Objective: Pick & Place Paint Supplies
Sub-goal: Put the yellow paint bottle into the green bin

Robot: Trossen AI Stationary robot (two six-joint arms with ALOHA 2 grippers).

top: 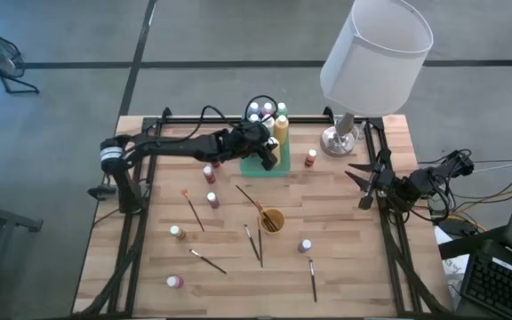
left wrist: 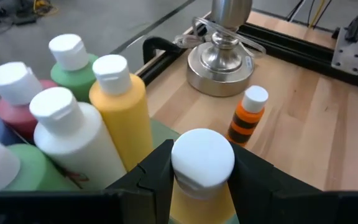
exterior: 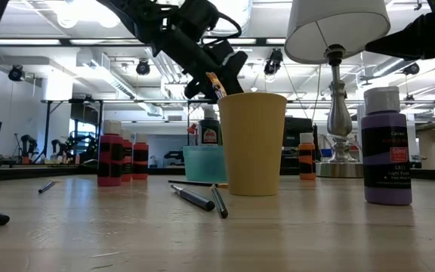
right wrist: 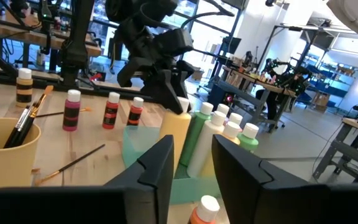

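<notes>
In the left wrist view my left gripper [left wrist: 202,163] is shut on a yellow paint bottle [left wrist: 201,199] with a white cap, over the translucent green tray [top: 274,169] at the table's far middle. Beside it in the tray stand another yellow bottle [left wrist: 122,109], a white one [left wrist: 73,134], a green one [left wrist: 73,59] and a red one [left wrist: 14,84]. The right wrist view shows the held bottle [right wrist: 174,137] with its lower part inside the tray [right wrist: 138,146]. My right gripper [top: 363,182] waits, open, at the table's right edge. My left gripper pinches the yellow bottle by its white cap [left wrist: 202,155], one finger on each side. The fingers [right wrist: 166,93] come slanting down from above and from the table's left. The bottle stands upright with its lower part inside the tray; whether its base rests on the tray floor is hidden.
A lamp [top: 372,53] stands at the far right, an orange bottle [top: 311,160] near its base. An orange-yellow cup [top: 272,220] holds brushes. Loose brushes [top: 194,212] [top: 312,278], red bottles [top: 209,173] and a purple bottle [exterior: 387,147] are scattered over the near half.
</notes>
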